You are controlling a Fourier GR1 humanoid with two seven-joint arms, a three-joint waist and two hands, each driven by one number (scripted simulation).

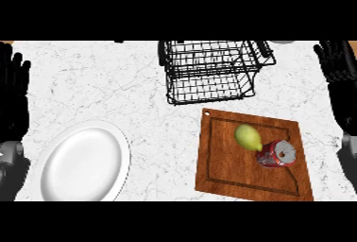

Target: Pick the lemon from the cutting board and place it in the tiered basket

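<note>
1. Plainly, nothing is held yet: the lemon [247, 136] lies on the cutting board [230, 177], toward its upper middle, with its pointed end touching or just beside a red can [277, 154] standing upright.
2. The left robot hand [14, 78] shows at the left edge, fingers straight and up, released and resting. The right robot hand [338, 64] shows at the right edge in the same released pose, also holding nothing.
3. The tiered basket [209, 71], black wire, stands on the white marbled desk [97, 80] just beyond the board's far edge, so the carry from lemon to basket looks short.
4. A white plate [85, 163] sits on the desk well to the left, apart from the board; it appears to play no part in the task.
5. Since the board lies on the right half of the desk, the right robot hand seems the likelier one to reach.
6. The can crowds the lemon's lower right side, so an approach from above or from the left would probably avoid knocking it.
</note>
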